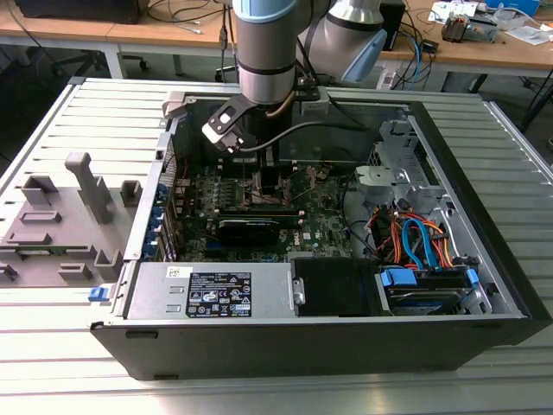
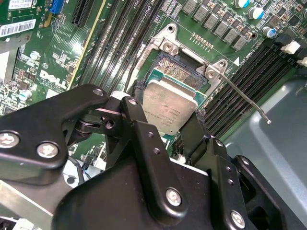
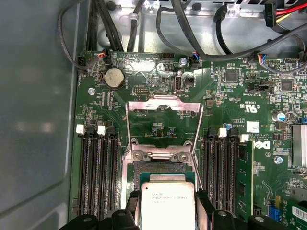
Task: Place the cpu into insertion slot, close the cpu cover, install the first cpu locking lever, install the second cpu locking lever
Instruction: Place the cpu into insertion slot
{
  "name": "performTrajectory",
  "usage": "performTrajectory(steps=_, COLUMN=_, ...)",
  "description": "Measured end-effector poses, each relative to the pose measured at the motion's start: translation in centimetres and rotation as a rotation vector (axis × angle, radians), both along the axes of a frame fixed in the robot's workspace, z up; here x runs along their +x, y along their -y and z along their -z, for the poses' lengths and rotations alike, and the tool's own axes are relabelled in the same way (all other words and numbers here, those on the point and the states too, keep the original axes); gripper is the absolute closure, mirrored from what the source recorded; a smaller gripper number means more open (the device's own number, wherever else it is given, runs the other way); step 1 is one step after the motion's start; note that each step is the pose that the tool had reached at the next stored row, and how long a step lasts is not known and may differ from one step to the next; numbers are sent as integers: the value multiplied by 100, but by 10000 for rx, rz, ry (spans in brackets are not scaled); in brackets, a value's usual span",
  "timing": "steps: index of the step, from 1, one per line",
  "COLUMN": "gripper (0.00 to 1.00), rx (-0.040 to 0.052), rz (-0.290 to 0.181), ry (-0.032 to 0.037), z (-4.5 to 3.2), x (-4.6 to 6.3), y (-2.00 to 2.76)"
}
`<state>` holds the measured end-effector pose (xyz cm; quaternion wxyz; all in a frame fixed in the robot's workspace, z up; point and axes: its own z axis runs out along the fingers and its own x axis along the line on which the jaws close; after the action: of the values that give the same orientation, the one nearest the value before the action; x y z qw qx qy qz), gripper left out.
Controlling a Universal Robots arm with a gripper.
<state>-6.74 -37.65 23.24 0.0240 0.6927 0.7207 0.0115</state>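
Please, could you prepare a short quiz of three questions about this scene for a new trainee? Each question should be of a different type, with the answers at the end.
1. True or false: the cpu cover is closed over the insertion slot.
2. What is between the fingers of the gripper? A) a screwdriver B) the cpu C) a memory stick
3. Fill in: the circuit board around the slot is ___ in colour.

Key
1. False: the cover is swung open, and the slot is uncovered.
2. B: the gripper holds the cpu over the slot.
3. Green.
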Motion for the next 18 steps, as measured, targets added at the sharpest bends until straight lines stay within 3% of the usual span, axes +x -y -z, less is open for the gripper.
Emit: performTrajectory(steps=18, gripper=45, rx=-1, rz=0, ry=-1, z=35, x=0, y=-2)
